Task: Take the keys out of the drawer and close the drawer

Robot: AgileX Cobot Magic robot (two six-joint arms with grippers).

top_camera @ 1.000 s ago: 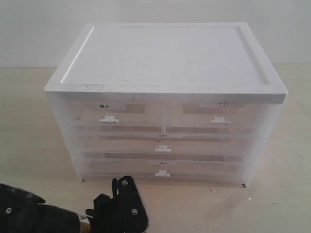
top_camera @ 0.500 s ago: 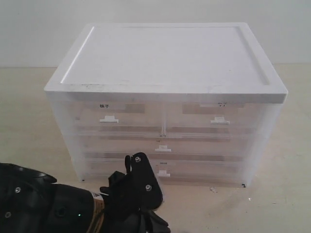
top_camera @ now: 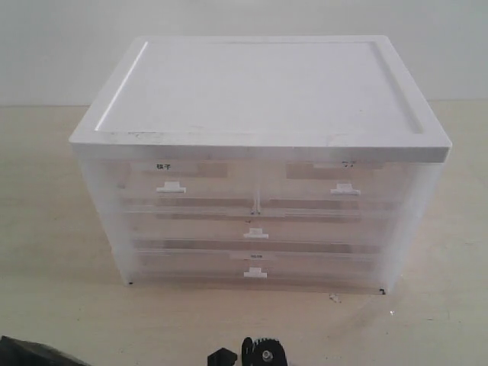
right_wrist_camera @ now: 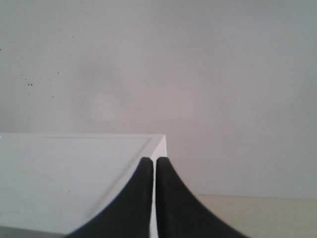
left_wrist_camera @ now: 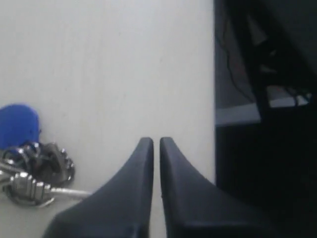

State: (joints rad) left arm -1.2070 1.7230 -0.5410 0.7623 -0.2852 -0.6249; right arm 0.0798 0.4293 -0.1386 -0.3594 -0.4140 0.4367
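The keys, silvery on a ring with a round blue fob, lie on the pale tabletop in the left wrist view. My left gripper is shut and empty, apart from the keys and to one side of them. In the exterior view only black bits of the left arm show at the bottom edge. The white cabinet has every drawer pushed in, including the bottom drawer. My right gripper is shut on nothing, hovering by a corner of the cabinet top.
The table edge runs close beside the left gripper, with dark space and a frame beyond it. Bare tabletop surrounds the cabinet. A plain wall stands behind it.
The left arm has drawn back from the front of the bottom drawer and dropped almost out of the exterior view. The drawers look the same throughout.
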